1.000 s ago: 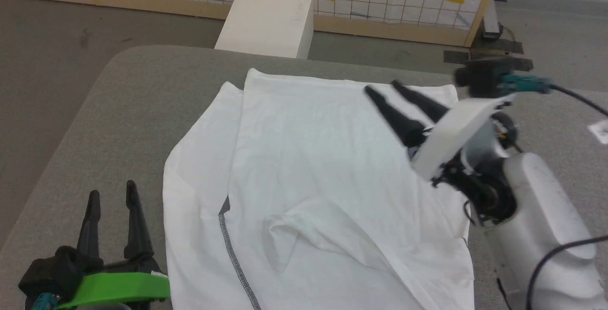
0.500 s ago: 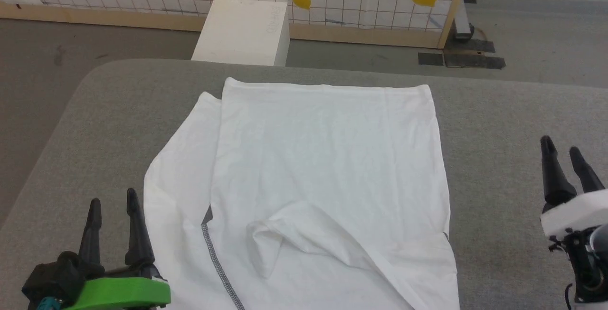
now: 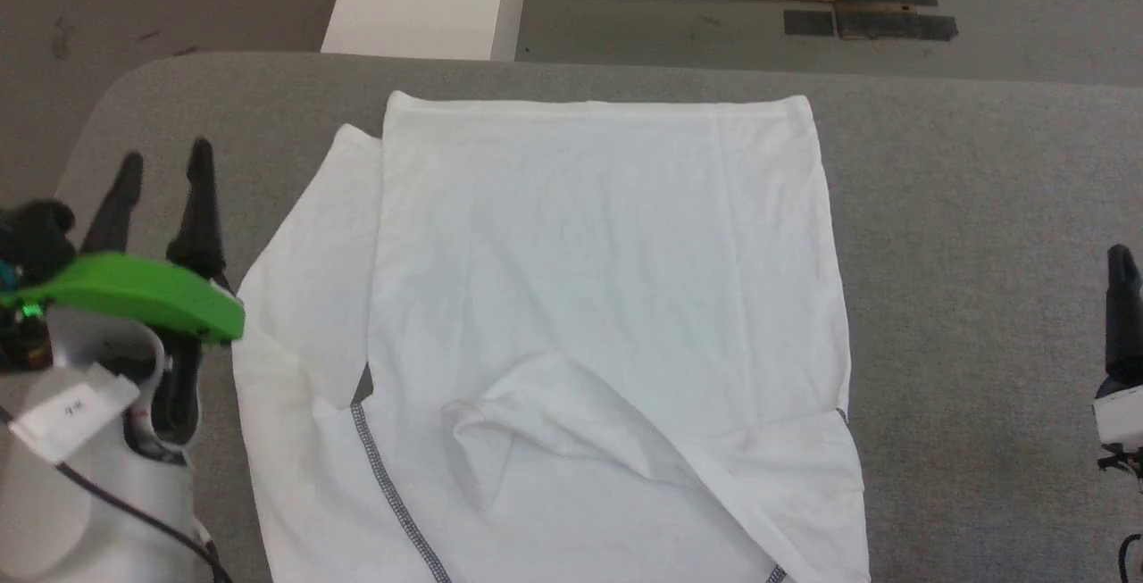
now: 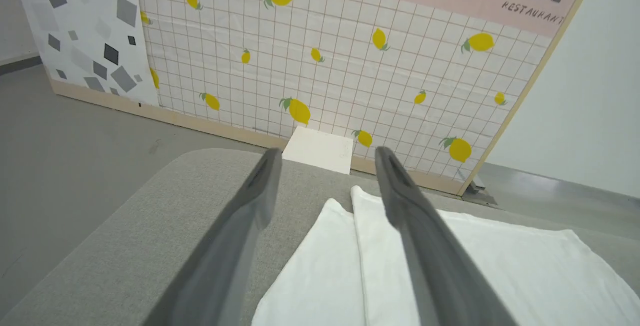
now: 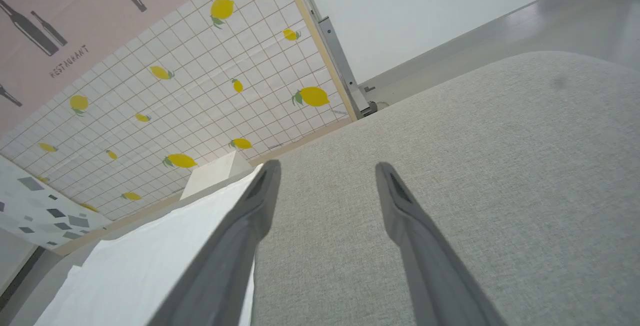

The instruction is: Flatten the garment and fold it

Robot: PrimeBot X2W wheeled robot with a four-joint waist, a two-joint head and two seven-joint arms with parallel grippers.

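The shirt (image 3: pixel 589 253) lies thin and limp on the bench (image 3: pixel 964 208); left jaws and right jaws gape, empty. Probably best pinched at the rumpled sleeve (image 3: pixel 571 422), lower centre.

Left hand (image 4: pixel 327 152), fingers spread with nothing between them, held over the grey tabletop (image 4: pixel 150 216) near its rounded far left corner. The white garment (image 4: pixel 450 266) lies flat, one layer overlapping another along its left side, stopping short of the far edge. Beyond that edge stands a white box (image 4: pixel 320 149), backed by a lemon-printed grid panel (image 4: pixel 325 41).
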